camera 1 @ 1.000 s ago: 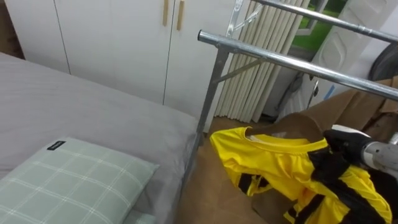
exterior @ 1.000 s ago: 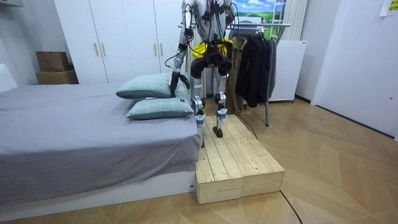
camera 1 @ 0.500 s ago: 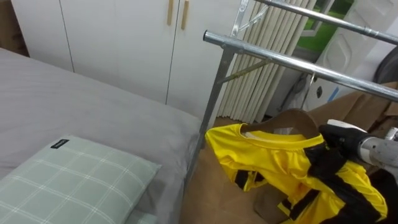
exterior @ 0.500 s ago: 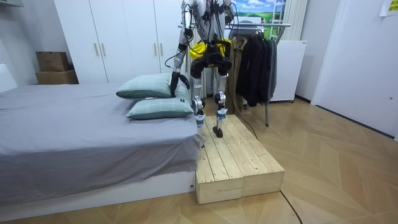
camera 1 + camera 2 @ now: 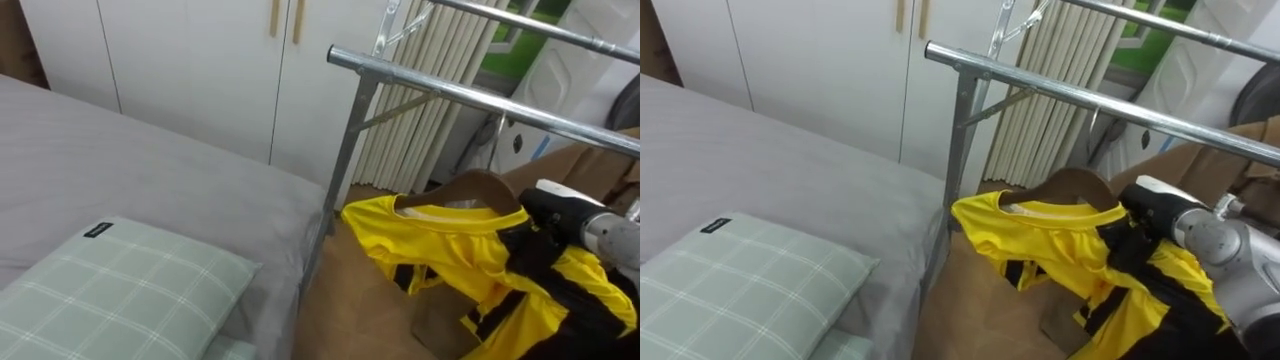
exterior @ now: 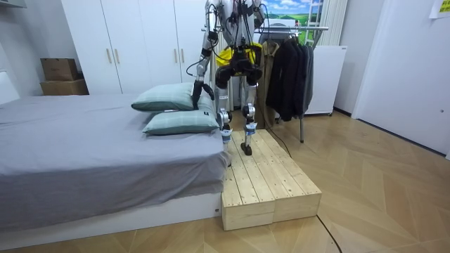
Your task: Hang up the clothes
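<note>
A yellow shirt [image 5: 450, 250] with black trim hangs on a brown wooden hanger [image 5: 480, 188], whose curved top shows above the collar. My right hand [image 5: 565, 210] comes in from the right and is shut on the shirt at the hanger's shoulder, its dark fingers sunk in the cloth. The shirt is held just below the metal rail [image 5: 450, 92] of the clothes rack and is apart from it. In the room view I stand on a wooden platform [image 6: 271, 183] between bed and rack, and my left hand [image 6: 209, 92] hangs low by the pillows.
A grey bed [image 5: 150, 180] with a pale green checked pillow [image 5: 110, 285] lies to my left. White wardrobe doors [image 5: 200, 60] stand behind it. The rack's upright post [image 5: 340, 170] stands beside the bed's edge. Dark coats [image 6: 288, 70] hang further along the rack.
My right hand has lifted the shirt and hanger a little closer to the rail. The view itself has shifted slightly.
</note>
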You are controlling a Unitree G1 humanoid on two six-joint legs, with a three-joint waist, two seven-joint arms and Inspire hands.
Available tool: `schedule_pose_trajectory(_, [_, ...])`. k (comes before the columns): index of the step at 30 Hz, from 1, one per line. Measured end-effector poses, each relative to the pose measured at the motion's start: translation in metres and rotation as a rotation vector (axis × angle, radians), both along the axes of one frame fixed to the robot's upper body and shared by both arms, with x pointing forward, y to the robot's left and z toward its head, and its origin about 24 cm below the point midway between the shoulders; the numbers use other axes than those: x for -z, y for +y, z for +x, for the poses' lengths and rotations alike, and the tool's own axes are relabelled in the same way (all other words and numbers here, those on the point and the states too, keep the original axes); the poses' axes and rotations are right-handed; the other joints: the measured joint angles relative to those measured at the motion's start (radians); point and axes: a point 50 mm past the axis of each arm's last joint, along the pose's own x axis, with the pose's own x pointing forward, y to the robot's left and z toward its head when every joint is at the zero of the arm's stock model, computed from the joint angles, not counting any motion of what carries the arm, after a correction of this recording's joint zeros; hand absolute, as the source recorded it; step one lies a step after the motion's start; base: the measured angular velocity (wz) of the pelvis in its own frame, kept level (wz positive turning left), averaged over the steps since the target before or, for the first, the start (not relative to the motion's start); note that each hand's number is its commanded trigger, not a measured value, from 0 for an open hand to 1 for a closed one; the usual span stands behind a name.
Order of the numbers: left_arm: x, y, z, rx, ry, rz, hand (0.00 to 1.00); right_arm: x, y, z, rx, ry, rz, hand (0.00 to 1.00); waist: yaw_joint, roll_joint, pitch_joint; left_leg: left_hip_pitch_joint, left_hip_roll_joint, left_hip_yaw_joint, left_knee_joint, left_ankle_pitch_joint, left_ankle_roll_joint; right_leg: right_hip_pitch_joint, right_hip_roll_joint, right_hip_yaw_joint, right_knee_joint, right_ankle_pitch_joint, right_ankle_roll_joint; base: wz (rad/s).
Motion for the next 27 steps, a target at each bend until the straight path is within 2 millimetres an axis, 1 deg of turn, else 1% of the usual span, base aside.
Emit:
schedule_pose_trajectory(3, [0.0,0.0,0.0,0.001,0.0,0.0,0.0,-0.004,-0.001,0.002,-0.001,-0.042,-0.078,1.0,-0.001,0.002,-0.0003,-0.001,0.0,-0.001,0.0,0.0,0.0,-0.001,-0.001,-0.002,-0.001,0.0,0.0,0.0])
schedule_pose_trajectory(7, [0.0,0.0,0.0,0.001,0.0,-0.001,0.0,-0.011,-0.001,0.005,-0.001,-0.094,-0.122,1.0,-0.002,0.006,-0.0011,-0.003,0.0,0.0,0.0,0.0,0.0,-0.004,0.0,-0.002,0.001,0.0,-0.001,0.0])
schedule_pose_trajectory(14, [0.001,-0.002,0.001,0.01,0.002,-0.006,0.0,-0.021,0.002,0.01,-0.003,-0.181,-0.141,1.0,-0.001,0.016,-0.0025,-0.003,0.001,0.0,-0.003,0.0,0.0,-0.004,0.0,-0.004,0.004,0.004,-0.002,0.0])
schedule_pose_trajectory(16, [0.001,-0.003,0.0,0.009,0.002,-0.008,0.0,-0.022,0.002,0.01,-0.003,-0.196,-0.154,1.0,-0.001,0.021,-0.004,-0.002,0.0,0.0,-0.006,0.0,0.0,-0.003,0.0,-0.005,0.003,0.004,-0.002,0.0])
schedule_pose_trajectory(27, [0.002,-0.004,0.0,0.01,0.003,-0.011,0.0,-0.029,0.004,0.012,0.015,-0.295,-0.16,1.0,0.001,0.021,-0.005,-0.01,-0.001,0.008,-0.003,0.0,0.0,-0.016,0.0,0.005,0.008,0.004,-0.001,-0.02])
